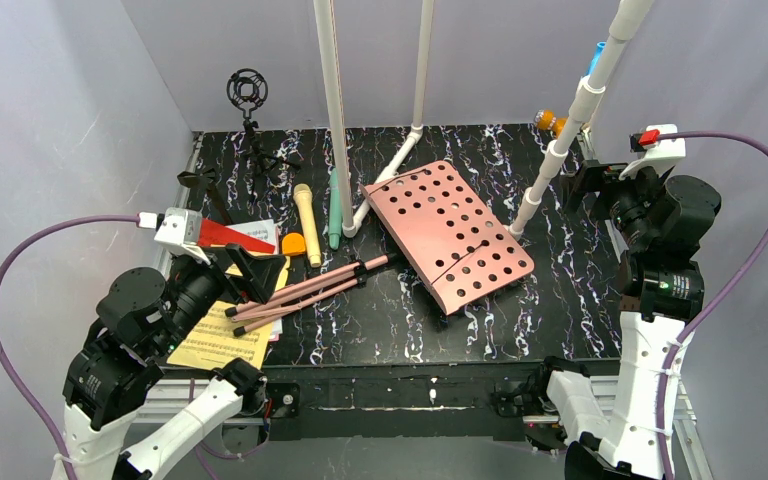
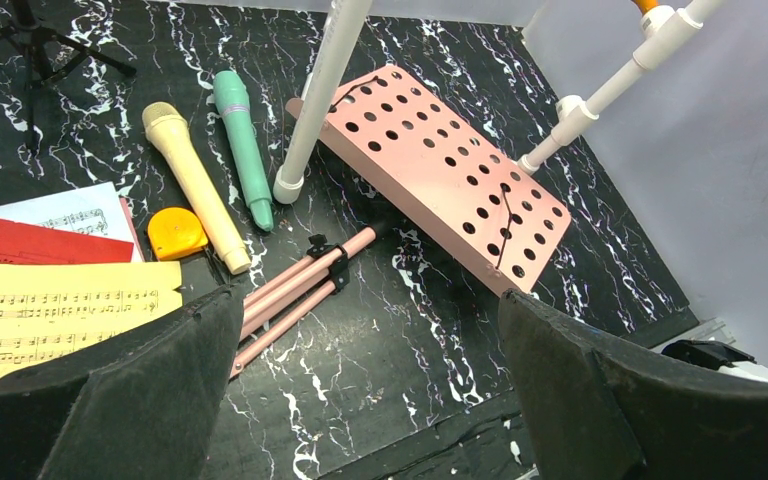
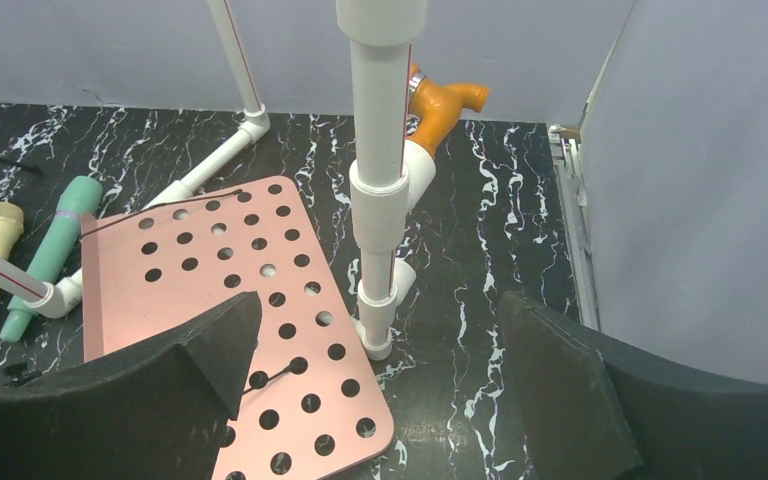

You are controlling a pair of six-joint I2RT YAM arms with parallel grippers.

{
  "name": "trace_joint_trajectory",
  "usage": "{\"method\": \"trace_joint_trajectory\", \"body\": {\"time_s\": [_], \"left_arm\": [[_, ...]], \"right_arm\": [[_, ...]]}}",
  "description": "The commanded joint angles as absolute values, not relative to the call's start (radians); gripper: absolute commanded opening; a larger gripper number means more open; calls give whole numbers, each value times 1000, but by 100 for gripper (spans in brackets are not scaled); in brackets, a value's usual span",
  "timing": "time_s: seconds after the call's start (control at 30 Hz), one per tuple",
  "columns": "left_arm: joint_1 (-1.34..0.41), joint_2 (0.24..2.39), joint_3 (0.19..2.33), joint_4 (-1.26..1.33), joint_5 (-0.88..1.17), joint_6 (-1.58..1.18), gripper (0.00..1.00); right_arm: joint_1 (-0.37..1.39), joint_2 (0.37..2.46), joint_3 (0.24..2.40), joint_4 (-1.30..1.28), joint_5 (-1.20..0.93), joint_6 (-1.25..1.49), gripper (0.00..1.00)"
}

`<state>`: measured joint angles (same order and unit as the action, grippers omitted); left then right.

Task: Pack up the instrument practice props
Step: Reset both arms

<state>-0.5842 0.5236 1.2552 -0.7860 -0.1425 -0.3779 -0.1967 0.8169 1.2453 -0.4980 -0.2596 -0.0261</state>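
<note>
The props lie loose across the black table (image 1: 560, 330), and no bag or case shows in any view. The pink music stand (image 1: 450, 232) lies flat near the middle, its folded legs (image 1: 300, 290) stretching left. Further left lie a cream microphone (image 2: 195, 185) and a green microphone (image 2: 242, 145) side by side, an orange tuner (image 2: 178, 232), and sheet music (image 2: 50, 310) with a red folder (image 2: 30, 240). Both the left gripper (image 2: 365, 390) and right gripper (image 3: 375, 385) are spread wide, holding nothing. Judging by this, everything remains unpacked.
</note>
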Motion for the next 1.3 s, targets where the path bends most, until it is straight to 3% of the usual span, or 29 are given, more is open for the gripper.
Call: {"method": "trace_joint_trajectory", "body": {"time_s": [0.0, 1.27], "left_arm": [[-580, 516, 1248, -793, -160, -371, 98], [-580, 497, 1225, -789, -166, -373, 98]], "right_arm": [[-201, 806, 1253, -456, -253, -34, 98], [-201, 805, 1247, -447, -259, -38, 98]]}}
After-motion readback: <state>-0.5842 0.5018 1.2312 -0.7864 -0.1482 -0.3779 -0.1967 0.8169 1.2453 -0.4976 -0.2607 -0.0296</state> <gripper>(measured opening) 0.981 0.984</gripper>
